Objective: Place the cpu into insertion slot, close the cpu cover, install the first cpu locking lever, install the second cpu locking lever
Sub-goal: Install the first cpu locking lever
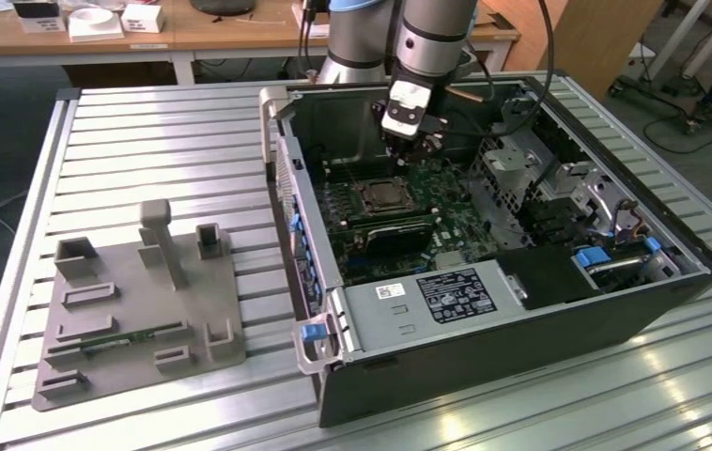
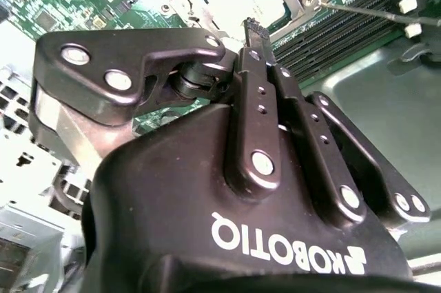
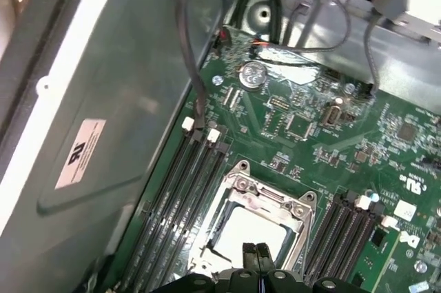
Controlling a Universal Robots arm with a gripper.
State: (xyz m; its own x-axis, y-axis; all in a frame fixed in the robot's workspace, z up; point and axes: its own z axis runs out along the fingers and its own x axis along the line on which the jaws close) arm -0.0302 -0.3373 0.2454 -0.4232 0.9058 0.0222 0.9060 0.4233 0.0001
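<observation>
So the arm [image 1: 438, 38] stood pretty much vertical in the exterior view, its grey link pointing straight down with a black cable running alongside it. The wrist [image 1: 409, 99] was tipped a bit toward the exterior view's left, and the gripper [image 1: 422, 141] hung off its end, aimed downward. In the first wrist view the black fingertips [image 3: 249, 257] were pressed right together, nothing visible between them. In the second wrist view the linkage bars [image 2: 258, 114] sat folded in close to the gripper body.

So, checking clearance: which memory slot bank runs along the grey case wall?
The bank between the cpu cover and the labelled wall; the other bank lies across the cover, amid green board.
</observation>
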